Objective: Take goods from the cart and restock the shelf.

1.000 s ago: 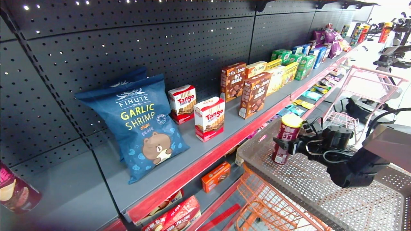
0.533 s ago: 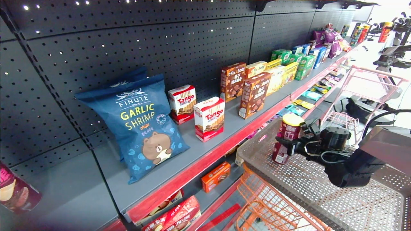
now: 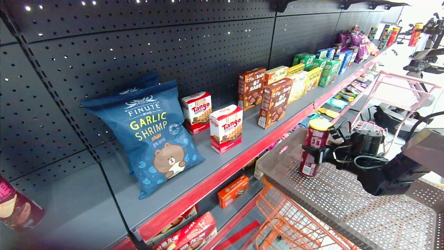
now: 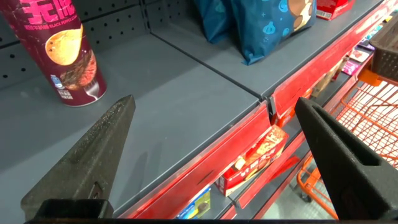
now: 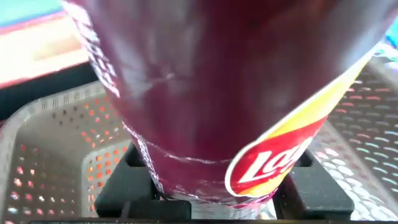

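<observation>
Dark walls full of little holes are seen behind a long grey shelf with a red front edge (image 3: 222, 166). Beside that shelf, a dark red round can with a yellow lid (image 3: 316, 137) is held over a grey cart tray with little holes (image 3: 347, 208). The can is squeezed around its middle by the right gripper (image 3: 313, 153), with one black finger pressed on each side. The can is leaned a little. Its bottom is very near the tray, but it cannot be told if they touch. An orange wire basket (image 3: 288, 222) is seen under the tray.

On the shelf, two red and white boxes (image 3: 226, 128) are stood one behind the other. A big blue bag of chips with a bear on it (image 3: 152, 135) is leaned up to their left, and tall brown boxes (image 3: 274, 102) are lined up to their right.

At the far left of the shelf, the left gripper (image 4: 214, 106) is held above the grey board, spread wide with nothing in it. A second dark red can with a chip picture (image 4: 59, 53) is stood upright on the shelf near it.
</observation>
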Robot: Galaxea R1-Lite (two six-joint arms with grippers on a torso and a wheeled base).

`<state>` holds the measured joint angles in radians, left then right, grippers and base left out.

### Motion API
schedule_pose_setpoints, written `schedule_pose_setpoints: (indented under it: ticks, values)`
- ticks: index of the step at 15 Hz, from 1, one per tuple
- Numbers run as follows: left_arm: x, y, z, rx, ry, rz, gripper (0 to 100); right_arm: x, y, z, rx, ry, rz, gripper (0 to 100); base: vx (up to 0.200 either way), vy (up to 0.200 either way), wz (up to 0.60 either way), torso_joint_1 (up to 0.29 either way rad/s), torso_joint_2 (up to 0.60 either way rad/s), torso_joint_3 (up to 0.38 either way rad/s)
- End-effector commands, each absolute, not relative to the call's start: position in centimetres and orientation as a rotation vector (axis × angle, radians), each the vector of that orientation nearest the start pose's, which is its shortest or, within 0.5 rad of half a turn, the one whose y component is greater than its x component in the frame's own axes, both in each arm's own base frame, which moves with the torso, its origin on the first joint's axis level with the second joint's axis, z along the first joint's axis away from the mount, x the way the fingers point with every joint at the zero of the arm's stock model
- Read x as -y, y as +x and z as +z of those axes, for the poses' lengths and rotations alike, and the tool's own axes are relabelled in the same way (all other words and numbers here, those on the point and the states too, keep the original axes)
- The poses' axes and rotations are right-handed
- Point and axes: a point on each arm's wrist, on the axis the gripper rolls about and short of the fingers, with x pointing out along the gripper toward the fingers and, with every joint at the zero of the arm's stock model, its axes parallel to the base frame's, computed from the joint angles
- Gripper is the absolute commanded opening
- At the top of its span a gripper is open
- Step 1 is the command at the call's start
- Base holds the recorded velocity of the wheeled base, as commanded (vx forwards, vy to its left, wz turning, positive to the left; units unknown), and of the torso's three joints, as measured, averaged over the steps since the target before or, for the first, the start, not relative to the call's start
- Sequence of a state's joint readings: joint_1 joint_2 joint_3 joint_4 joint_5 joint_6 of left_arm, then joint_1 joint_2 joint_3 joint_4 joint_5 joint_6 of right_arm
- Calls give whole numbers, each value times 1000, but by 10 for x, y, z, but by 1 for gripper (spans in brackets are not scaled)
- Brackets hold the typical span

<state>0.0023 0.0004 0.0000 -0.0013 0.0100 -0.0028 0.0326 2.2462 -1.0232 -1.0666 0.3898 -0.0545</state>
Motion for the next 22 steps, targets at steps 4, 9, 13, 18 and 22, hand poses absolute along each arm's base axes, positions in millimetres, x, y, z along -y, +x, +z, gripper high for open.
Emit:
schedule_pose_setpoints:
  ticks: [4,9,13,18,22]
  values:
    - [0,-23,76,2,-3,14,100,-39,346,185,-65,-32,382,0,0,0,0,0,0,0]
    - [0,-23,76,2,-3,14,100,-50,246,251,39,-35,271,0,0,0,0,0,0,0]
    - [0,-23,76,2,-3,14,100,-43,197,267,38,-38,163,0,0,0,0,0,0,0]
    - [0,-23,75,0,-3,14,100,-33,153,258,-15,-47,152,0,0,0,240,1,1,5]
    - [0,-23,76,2,-3,14,100,-29,140,255,-4,-47,140,0,0,0,600,0,-1,2]
